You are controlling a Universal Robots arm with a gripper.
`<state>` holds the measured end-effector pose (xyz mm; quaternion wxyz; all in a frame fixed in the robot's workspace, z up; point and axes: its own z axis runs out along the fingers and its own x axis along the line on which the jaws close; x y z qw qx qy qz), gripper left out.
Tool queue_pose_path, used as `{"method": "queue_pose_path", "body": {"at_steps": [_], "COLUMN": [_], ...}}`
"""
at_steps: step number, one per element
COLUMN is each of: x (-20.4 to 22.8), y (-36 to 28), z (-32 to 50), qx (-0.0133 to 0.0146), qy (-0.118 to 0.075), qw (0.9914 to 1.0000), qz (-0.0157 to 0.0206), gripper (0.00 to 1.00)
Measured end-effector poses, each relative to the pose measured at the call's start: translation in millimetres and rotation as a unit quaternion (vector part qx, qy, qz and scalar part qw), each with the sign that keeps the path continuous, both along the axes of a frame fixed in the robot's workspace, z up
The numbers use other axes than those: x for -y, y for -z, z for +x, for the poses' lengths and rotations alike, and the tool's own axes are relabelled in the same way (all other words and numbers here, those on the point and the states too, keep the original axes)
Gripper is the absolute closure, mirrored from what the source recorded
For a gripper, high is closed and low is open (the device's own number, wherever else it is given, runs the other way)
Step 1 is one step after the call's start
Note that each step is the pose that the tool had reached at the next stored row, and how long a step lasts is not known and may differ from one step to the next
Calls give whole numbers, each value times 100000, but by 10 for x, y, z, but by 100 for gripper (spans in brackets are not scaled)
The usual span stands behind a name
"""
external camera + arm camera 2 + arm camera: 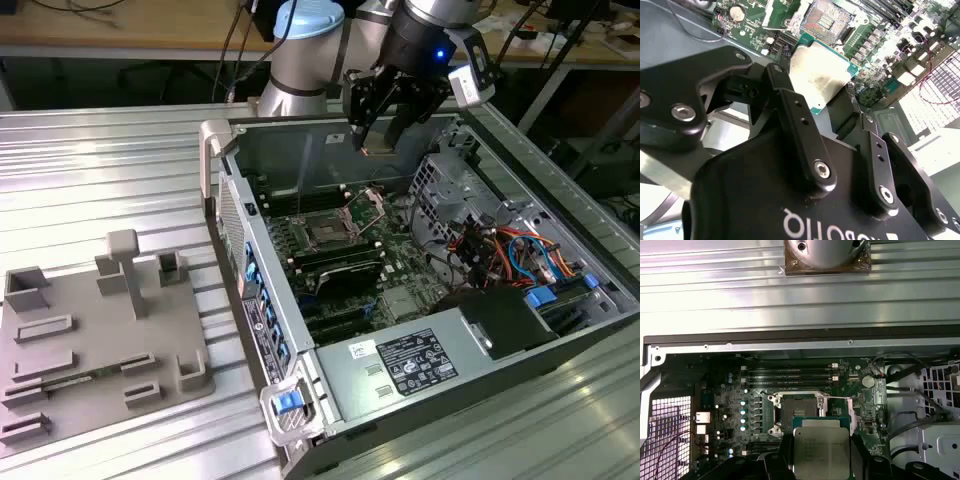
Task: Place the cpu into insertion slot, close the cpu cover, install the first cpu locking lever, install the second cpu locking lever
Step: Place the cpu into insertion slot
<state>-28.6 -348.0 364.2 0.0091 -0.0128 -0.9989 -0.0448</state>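
Note:
My gripper (379, 140) hangs over the open computer case, shut on the cpu (378, 151), a small flat square chip. In both wrist views the cpu's silver top (817, 75) (821, 450) sits clamped between the two black fingers (790, 107). The insertion slot (327, 232) lies below on the green board, a dark square socket with a silver rim, bare inside (797, 412) (827, 20). The cpu cover (368, 204) stands tilted up at the socket's far side. The cpu is held well above the socket, apart from it.
Black memory slots (335, 265) lie next to the socket. A drive cage (445, 185) and coloured cables (500, 250) fill the exterior view's right of the case. A power supply (405, 362) sits at the near end. A grey fixture tray (100, 340) rests outside on the exterior view's left.

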Motion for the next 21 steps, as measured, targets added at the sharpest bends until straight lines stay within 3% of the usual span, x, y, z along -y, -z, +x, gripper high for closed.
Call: {"method": "queue_pose_path", "body": {"at_steps": [11, 14, 15, 18, 21], "x": [0, 0, 0, 0, 0], "y": [0, 1, 3, 5, 14], "z": [-1, -1, -1, -1, -1], "qx": [-1, -2, -1, -5, -6], "qy": [114, 2283, 3681, 5480, 8391], "qw": [100000, 99974, 99932, 99850, 99647], "qz": [-1, -8, -2, -9, -4], "gripper": [45, 45, 45, 45, 45]}}
